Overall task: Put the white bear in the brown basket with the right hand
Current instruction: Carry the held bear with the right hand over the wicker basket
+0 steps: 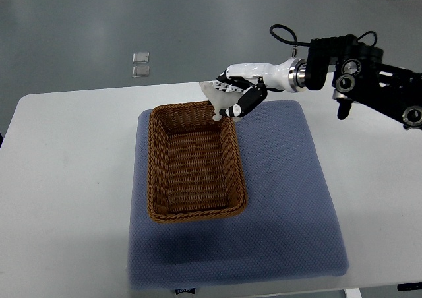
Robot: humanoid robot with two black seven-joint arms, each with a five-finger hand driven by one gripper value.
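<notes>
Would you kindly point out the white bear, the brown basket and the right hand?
white bear (212, 95), top view, its body.
brown basket (155, 173), top view, left rim.
right hand (245, 87), top view, back of hand.

A lab or test room is suggested: a plain white table (72, 179) is set on a bare grey floor (99, 28), and a blue mat (290, 199) is laid as a work surface.

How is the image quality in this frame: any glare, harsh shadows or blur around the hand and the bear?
Top view: even, soft lighting, with faint shadows on the blue mat below the brown basket. The white bear is washed out, its outline barely separating from the white table and the right robot hand gripping it. The basket weave is sharp; no motion blur is evident.
</notes>
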